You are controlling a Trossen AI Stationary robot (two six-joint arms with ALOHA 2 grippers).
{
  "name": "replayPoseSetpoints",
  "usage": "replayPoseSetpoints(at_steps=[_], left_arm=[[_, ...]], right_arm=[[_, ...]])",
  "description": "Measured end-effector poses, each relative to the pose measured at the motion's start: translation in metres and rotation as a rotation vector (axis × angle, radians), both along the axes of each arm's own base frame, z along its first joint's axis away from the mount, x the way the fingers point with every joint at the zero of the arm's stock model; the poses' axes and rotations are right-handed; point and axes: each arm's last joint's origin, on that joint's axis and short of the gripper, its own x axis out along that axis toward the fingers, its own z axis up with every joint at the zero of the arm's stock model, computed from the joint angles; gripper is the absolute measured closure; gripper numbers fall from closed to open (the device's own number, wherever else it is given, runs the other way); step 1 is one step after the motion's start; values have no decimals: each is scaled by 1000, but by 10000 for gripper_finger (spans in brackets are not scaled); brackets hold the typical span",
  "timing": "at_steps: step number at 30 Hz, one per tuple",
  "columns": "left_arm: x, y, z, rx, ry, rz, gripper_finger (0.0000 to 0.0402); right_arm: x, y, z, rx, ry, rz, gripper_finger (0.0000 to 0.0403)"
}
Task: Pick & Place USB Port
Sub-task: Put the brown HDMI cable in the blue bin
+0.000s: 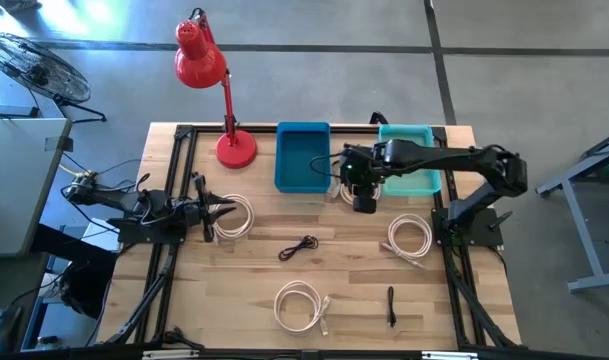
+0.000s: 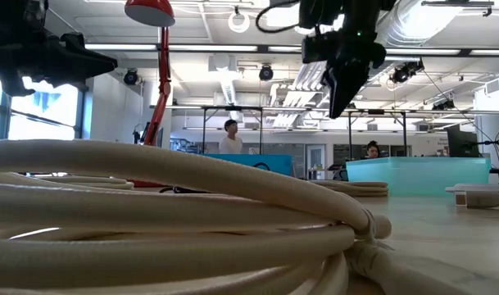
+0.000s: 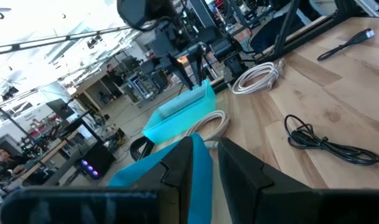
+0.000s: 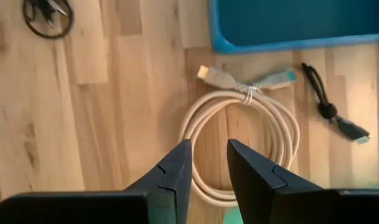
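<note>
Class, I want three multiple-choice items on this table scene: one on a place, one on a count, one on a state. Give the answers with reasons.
1. Where does the red lamp stand?
A. At the table's far edge, beside the blue bin
B. Between the two bins
C. At the table's near edge

2. How many bins are on the table?
A. One
B. Two
C. Three

3. What state is the right tool in?
A. Gripping a black cable
B. Empty, raised above a white coiled cable
C. Gripping the lamp

Answers:
1 A: the high view shows its base next to the blue bin, on the left arm's side.
2 B: only the blue bin and the teal bin show.
3 B: the right wrist view shows nothing between its fingers, with the coil below.
The left tool waits at the table's left side.
</note>
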Motion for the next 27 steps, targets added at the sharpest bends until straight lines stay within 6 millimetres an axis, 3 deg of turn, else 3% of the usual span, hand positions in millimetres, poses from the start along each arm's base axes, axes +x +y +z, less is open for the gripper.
replayPoseSetpoints(at_steps=[13, 21, 27], left_arm=[[0, -1, -1, -2, 7, -18, 329], [0, -1, -1, -2, 8, -20, 329], [0, -1, -1, -2, 9, -20, 329]], right_arm=[[15, -8, -36, -43, 146, -104, 308], [20, -4, -57, 118, 222, -72, 308], [25, -3, -70, 112, 267, -54, 308]])
